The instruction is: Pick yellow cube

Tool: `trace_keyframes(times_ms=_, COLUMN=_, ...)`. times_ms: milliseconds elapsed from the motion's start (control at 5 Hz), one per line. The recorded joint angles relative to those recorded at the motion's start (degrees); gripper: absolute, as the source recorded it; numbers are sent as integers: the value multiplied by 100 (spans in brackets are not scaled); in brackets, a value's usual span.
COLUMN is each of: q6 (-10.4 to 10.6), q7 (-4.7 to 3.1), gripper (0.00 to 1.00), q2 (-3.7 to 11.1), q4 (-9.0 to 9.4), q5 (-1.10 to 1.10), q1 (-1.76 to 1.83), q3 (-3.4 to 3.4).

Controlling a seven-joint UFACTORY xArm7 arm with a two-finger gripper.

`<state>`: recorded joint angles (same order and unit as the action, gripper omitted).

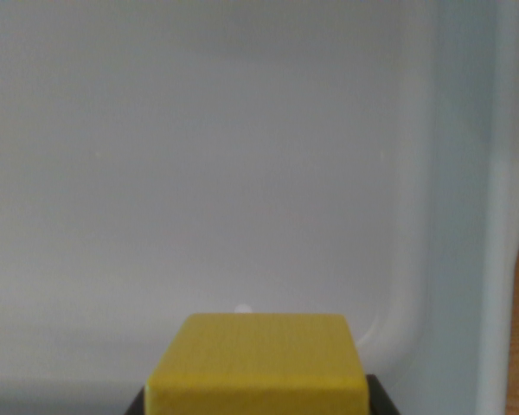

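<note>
Soft, even, slightly blurry light; faint glare speck on the tray (242,309).

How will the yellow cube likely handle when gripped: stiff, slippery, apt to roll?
The yellow cube looks solid with crisp edges, so probably stiff. Its flat faces suggest it won't roll. The matte surface probably offers fair grip to the dark fingers beside it.

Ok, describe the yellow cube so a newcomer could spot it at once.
A pale bin fills the wrist view, rim at the right. At bottom centre sits the yellow cube, dark gripper parts at its lower corners. It is the only coloured object there.
</note>
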<state>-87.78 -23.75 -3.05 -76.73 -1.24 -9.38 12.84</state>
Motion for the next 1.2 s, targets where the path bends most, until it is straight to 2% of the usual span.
trace_keyframes(times_ms=200, q6=-106, q7=13, gripper=100, q2=-44, q4=-64, q5=15, q1=3, q3=2)
trace_keyframes(times_ms=400, q6=-106, q7=13, gripper=100, q2=-44, q4=-64, q5=15, q1=3, q3=2)
trace_keyframes(times_ms=600, q6=-185, q7=23, gripper=100, q2=-76, q4=-111, q5=26, q1=4, q3=4)
trace_keyframes(times_ms=1200, q6=-228, q7=28, gripper=100, q2=-94, q4=-137, q5=31, q1=5, q3=4)
